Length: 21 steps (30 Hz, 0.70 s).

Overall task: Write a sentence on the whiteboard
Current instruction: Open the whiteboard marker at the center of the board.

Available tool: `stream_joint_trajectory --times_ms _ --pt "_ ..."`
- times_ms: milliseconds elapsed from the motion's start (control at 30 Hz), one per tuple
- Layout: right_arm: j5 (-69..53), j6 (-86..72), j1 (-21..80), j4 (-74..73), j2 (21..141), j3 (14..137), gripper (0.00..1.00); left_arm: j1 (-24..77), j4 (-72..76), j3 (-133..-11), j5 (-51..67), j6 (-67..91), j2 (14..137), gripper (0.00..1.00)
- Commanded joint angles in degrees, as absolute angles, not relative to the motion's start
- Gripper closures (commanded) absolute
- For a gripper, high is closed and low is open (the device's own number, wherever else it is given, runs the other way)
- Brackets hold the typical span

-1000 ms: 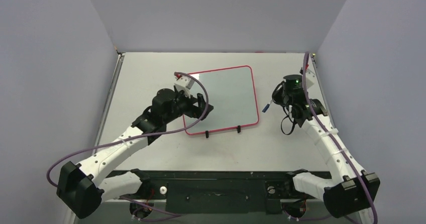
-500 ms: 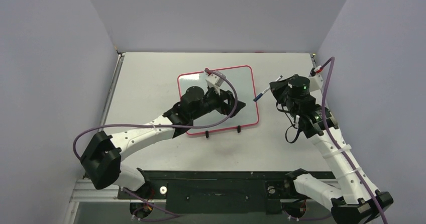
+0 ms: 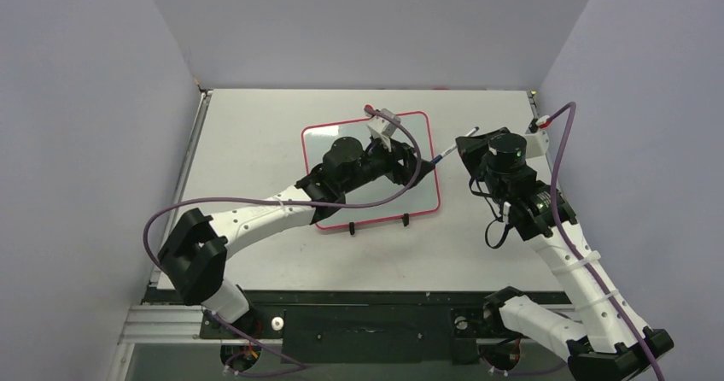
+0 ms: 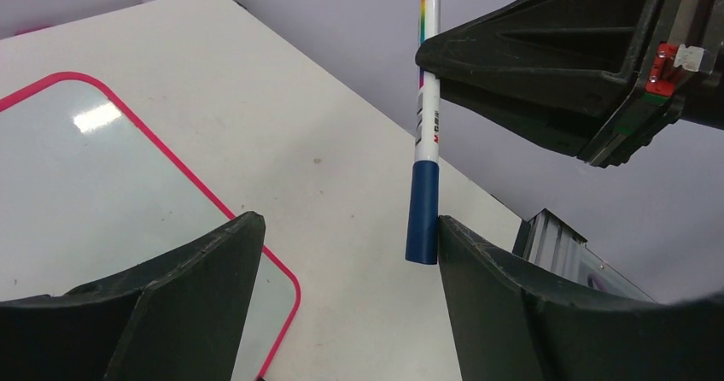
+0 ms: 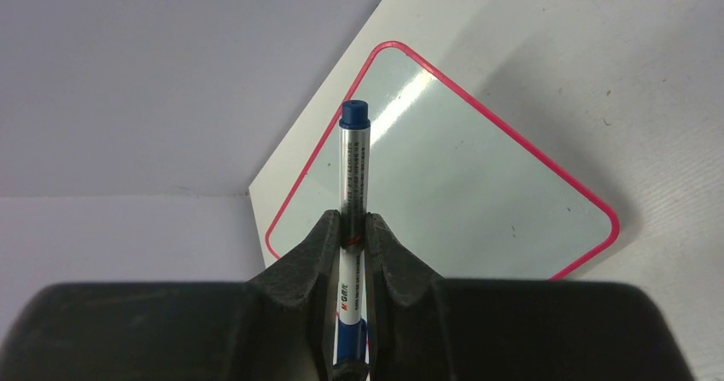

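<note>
The whiteboard [image 3: 318,142] lies flat in the middle of the worktop [image 3: 248,125], nearer the far edge than the near one. Its 2 black feet [image 3: 405,221] are on the long side facing the arm bases. Its glossy surface looks blank, so no writing has begun.

The right tool [image 5: 353,227] is clenched on a marker [image 5: 353,159], pinching the white barrel and holding it in the air just off the board's right edge. That leaves the blue cap [image 4: 423,214] sticking out free toward the other arm. The left tool [image 4: 346,223] reaches across the board to meet it. Its jaws stand released, 1 on each side of the cap, and the cap sits close against 1 finger [image 4: 512,313]. Whether they actually touch, the wrist view is too oblique to say. The left tool grasps nothing yet.

The arrangement reads as an uncapping: 1 tool steadies the barrel so the other can close on the cap and pull along the marker's axis. That pull should stay in line with the barrel, or the marker may twist in the right tool's narrow pinch. Only with the tip bare can the marker go down onto the board.
</note>
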<state>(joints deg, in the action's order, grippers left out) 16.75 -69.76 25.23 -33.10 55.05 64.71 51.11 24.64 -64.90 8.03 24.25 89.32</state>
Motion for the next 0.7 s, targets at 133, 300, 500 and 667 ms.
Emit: stream_joint_trajectory --times_ms 133,300,500,667 --pt "18.09 -70.15 25.85 -31.29 54.71 66.90 1.00 52.58 25.58 -70.88 8.63 22.42 92.24 0.36" --pt "17.23 -69.97 25.84 -31.29 55.14 66.83 1.00 52.71 24.18 -73.17 9.84 22.11 94.06 0.47" --pt "16.77 -69.43 25.90 -31.21 55.22 66.90 1.00 52.74 23.37 -74.55 10.36 21.92 95.41 0.64" --pt "16.23 -68.82 25.84 -31.07 55.38 66.86 1.00 52.76 24.15 -75.26 11.67 21.35 95.99 1.00"
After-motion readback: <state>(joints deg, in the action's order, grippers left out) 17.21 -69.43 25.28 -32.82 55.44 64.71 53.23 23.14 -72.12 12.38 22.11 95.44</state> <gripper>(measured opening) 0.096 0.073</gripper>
